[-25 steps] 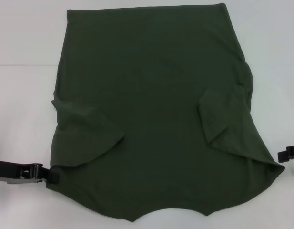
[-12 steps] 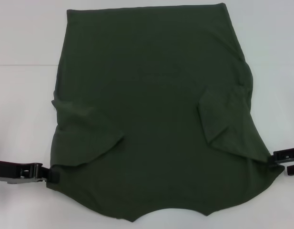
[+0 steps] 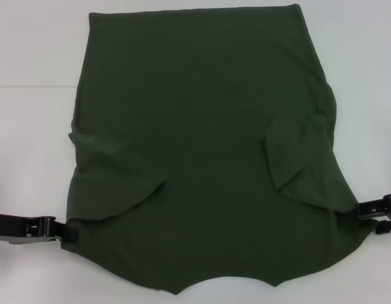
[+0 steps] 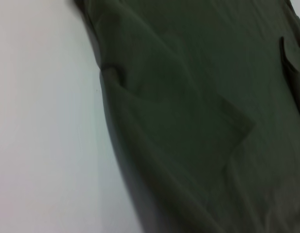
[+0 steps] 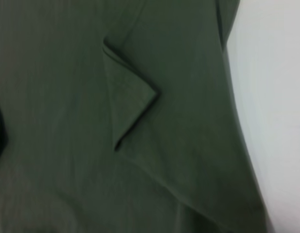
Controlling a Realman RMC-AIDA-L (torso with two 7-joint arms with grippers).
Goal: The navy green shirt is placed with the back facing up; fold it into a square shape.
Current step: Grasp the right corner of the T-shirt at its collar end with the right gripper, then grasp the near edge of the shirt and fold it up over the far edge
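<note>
Shirt point(image 3: 208, 158) lies spread flat on the white table point(image 3: 30, 158), filling the middle of the head view, with both sleeves folded in over the body: the left sleeve point(image 3: 116, 180) as a slanted flap, the right sleeve point(image 3: 296, 158) as a narrower one. The curved collar edge is at the near side and the straight hem at the far side. The left gripper point(image 3: 67, 231) reaches in low and level from the left edge, its fingers meeting the shirt's near left corner; they look closed on the cloth there, though the grip itself is hard to make out. The right gripper point(image 3: 367, 214) comes in level from the right edge at the near right corner, its fingers wide open at the shirt's edge.
</note>
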